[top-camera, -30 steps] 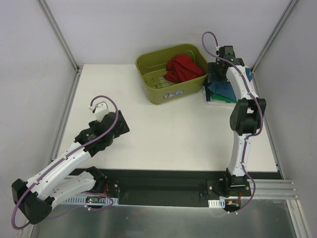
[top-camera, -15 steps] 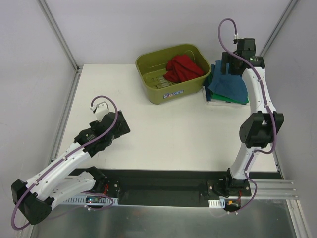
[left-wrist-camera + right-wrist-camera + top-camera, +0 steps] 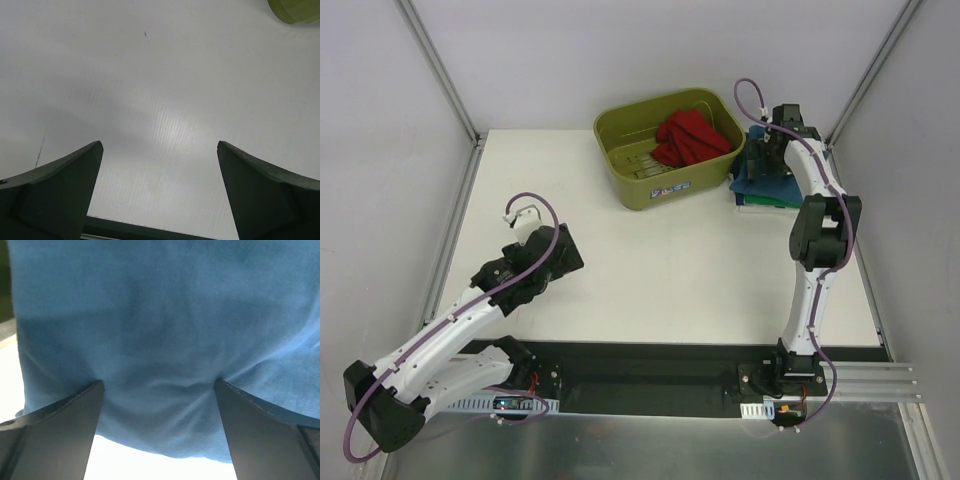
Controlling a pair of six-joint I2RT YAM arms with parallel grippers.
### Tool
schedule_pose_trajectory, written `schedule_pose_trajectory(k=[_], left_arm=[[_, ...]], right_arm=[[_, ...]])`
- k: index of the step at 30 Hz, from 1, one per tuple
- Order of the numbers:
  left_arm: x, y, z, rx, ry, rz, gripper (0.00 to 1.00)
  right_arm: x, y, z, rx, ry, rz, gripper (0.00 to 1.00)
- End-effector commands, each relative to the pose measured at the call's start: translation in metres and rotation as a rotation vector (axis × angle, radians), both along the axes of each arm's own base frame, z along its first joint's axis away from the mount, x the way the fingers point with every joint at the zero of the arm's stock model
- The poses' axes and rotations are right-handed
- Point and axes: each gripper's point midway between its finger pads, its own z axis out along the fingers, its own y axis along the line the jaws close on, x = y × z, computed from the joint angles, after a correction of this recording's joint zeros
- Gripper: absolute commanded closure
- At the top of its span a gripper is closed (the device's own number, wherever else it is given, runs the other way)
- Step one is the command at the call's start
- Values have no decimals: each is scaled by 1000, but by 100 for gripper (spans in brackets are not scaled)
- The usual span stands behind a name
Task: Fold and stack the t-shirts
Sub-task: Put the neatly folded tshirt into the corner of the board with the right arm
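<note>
**Top view with both wrist views.** The right claw (image 3: 159,382) is down again on the folded teal-blue t-shirt (image 3: 760,188). This t-shirt lies at the far right of the desk (image 3: 650,260), just beside the olive-green tub (image 3: 630,185).

Half a second ago the claw stood raised and drawn back toward the far right corner, leaving the blue cloth uncovered. A second ago it was a little higher than now and slightly to one side. Its fingers stand wide apart with nothing pinched between them. The cloth puckers at each tip, so the tips probably press on it. This reads as squaring the stack after a release rather than as a new pick-up.

The left claw (image 3: 159,145) has not moved: it is spread wide and empty over bare desk at the near left. The red t-shirt (image 3: 692,135) lies crumpled in the tub, so one garment likely remains to be folded.

**Hidden or unclear.** From above, the right arm covers the far part of the stack. The green t-shirt (image 3: 760,203) shows only as a thin edge under the blue, so the neatness of its fold cannot be judged. Blue cloth fills the right wrist view, most of its edges cut off.
</note>
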Motion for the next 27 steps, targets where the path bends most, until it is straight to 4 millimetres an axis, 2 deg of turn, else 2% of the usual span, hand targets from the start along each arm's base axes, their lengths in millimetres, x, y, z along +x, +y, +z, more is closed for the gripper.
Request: schedule_pose_trajectory(k=[1,3,4,5,6,7,8,9,10,12,13,14,15,16,18,19,20,22,23,25,26,27], left_arm=[[0,-1,9,-22,-19,-16,1],[-2,-2,10,-29,-19,-28,1],[-3,-2,10,-29,-17,-35,1],[-3,-3,9,-28,-15,-41,1],[-4,-3,9,-31,-15,-45,1],[-5,-3,9,-34,-15,-47,1],[-6,-3,7,-39,-11,-47,1],[-6,-4,7,-47,-12,-47,1],[-7,-4,5,-46,-7,-45,1],[-9,-5,2,-50,0,-52,1],[-10,-6,1,-53,6,-57,1],[-10,-5,-1,-50,12,-56,1],[-11,-6,-3,-49,18,-58,1],[-12,-6,-6,-48,27,-62,1],[-13,-7,-10,-54,41,-64,1],[-14,-7,-14,-56,48,-63,1],[-15,-8,-16,-62,51,-65,1],[-16,-8,-23,-63,57,-64,1],[-13,-11,-24,-82,43,-69,1],[-14,-11,-37,-80,59,-78,1],[-9,-12,-38,-96,43,-71,1],[-11,-14,-42,-112,56,-79,1]], right_arm=[[6,-5,70,-39,-148,10,3],[-3,-8,86,-49,-170,3,3],[-10,-8,114,-50,-225,-4,3],[-16,-10,126,-54,-248,-13,3],[-25,-11,130,-54,-252,-28,3],[-38,-11,159,-33,-318,-67,3],[-48,-16,167,-35,-336,-105,3],[-63,-15,156,-18,-313,-133,3],[-79,-13,180,13,-391,-152,3],[-97,3,183,137,-446,-169,3],[-117,8,175,184,-477,-174,3],[-127,23,173,290,-493,-182,3],[-137,30,164,337,-500,-184,3],[-155,46,155,417,-529,-133,3],[-171,64,140,522,-539,-136,3],[-183,77,150,548,-585,-89,3],[-195,80,122,538,-530,-100,3],[-214,87,106,525,-492,-104,3],[-224,87,83,514,-444,-127,3],[-241,91,63,515,-406,-142,3],[-253,91,37,507,-354,-156,3],[-260,92,33,517,-355,-157,3]])
